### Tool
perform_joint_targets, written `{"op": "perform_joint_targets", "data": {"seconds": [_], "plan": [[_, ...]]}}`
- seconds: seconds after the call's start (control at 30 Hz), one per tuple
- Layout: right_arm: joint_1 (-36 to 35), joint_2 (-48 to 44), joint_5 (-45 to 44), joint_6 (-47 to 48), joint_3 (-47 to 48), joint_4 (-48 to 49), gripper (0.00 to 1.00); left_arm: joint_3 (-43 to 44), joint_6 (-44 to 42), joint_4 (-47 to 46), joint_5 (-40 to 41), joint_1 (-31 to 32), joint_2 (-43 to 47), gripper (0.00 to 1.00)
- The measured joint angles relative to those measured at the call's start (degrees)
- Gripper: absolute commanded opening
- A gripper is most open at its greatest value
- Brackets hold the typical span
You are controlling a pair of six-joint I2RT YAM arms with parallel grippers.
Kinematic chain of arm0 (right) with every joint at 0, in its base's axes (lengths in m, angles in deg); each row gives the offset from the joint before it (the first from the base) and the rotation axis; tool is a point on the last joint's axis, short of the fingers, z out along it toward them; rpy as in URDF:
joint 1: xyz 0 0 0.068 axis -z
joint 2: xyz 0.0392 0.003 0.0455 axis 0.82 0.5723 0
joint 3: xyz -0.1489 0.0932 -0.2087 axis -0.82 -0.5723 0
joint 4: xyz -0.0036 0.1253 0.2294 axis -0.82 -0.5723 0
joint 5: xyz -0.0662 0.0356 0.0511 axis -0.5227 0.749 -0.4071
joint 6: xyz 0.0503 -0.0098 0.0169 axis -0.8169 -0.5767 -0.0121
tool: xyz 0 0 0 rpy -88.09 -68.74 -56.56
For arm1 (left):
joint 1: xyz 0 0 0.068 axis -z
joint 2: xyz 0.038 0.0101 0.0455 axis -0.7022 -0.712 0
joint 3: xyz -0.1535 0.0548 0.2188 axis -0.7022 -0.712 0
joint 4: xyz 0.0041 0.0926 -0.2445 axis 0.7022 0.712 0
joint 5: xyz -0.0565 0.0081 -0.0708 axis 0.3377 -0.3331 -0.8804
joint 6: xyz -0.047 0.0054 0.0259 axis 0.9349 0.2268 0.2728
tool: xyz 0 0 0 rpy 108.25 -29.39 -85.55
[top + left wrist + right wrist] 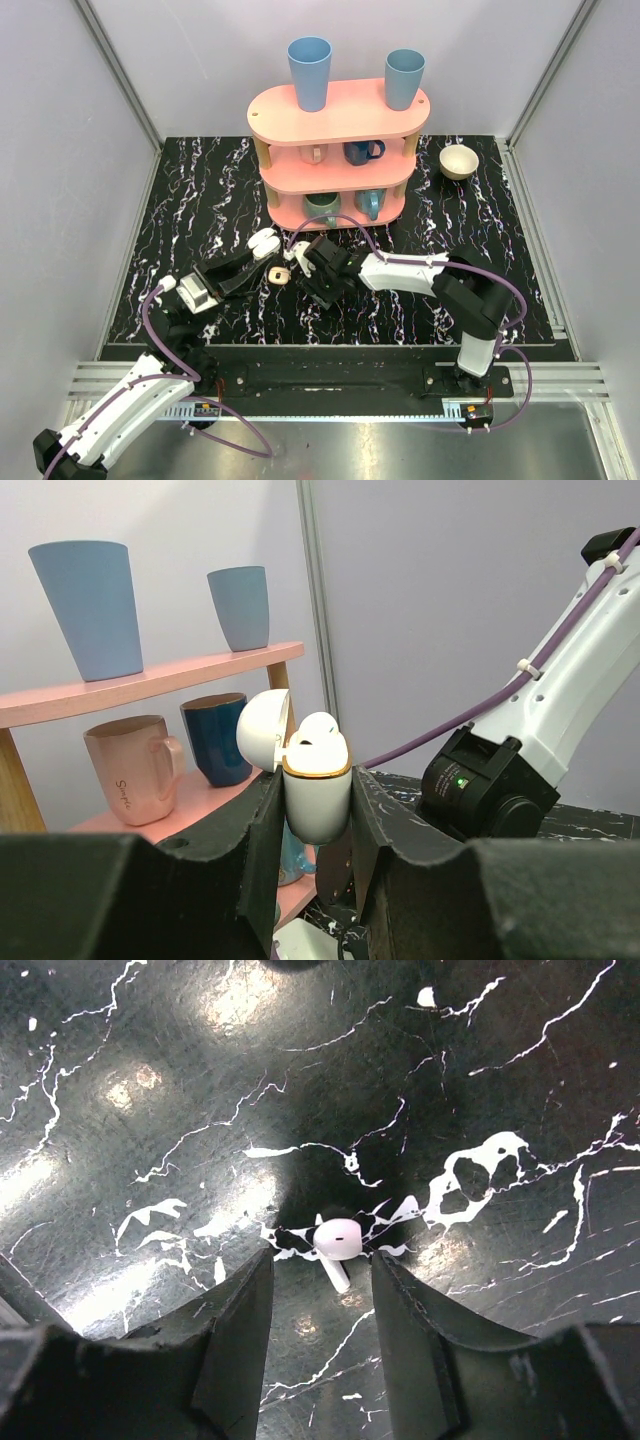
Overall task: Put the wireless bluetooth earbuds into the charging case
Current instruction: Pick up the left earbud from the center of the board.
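My left gripper (318,778) is shut on the white charging case (318,805) and holds it upright off the table. The lid (262,730) is swung open, and one earbud (320,730) sits in the top of the case. In the top view the case (279,275) hangs just left of my right gripper (299,258). The other earbud (338,1241) lies on the black marble table (150,1110), stem pointing toward the camera. It sits just beyond the tips of my right gripper (320,1260), which is open and touches nothing.
A pink three-tier shelf (340,120) stands at the back with two blue cups (309,72) on top and mugs (360,152) below. A beige bowl (459,160) sits at the back right.
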Motion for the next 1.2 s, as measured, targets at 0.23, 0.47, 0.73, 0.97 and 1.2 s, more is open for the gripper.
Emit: {"op": "perform_joint_targets", "data": {"seconds": [0.23,0.47,0.73,0.97,1.2], "plan": [[0.0,0.83,-0.04,2.14,0.63,0.57,0.52,0.0,0.0,-0.04,0.0,0.0,-0.07,0.0],[0.0,1.79,-0.09,2.89,1.42,1.64,0.48,0.0,0.0,-0.11,0.0,0.0,-0.44,0.0],[0.0,1.97,-0.22,3.13,1.53,1.97,0.47,0.0,0.0,-0.11,-0.02,0.0,-0.44,0.0],[0.0,1.97,-0.76,3.41,1.55,1.57,0.45,0.0,0.0,-0.11,-0.02,0.0,-0.44,0.0],[0.0,1.97,-1.55,3.41,1.9,0.52,0.41,0.0,0.02,-0.24,-0.04,0.0,-1.22,0.0]]}}
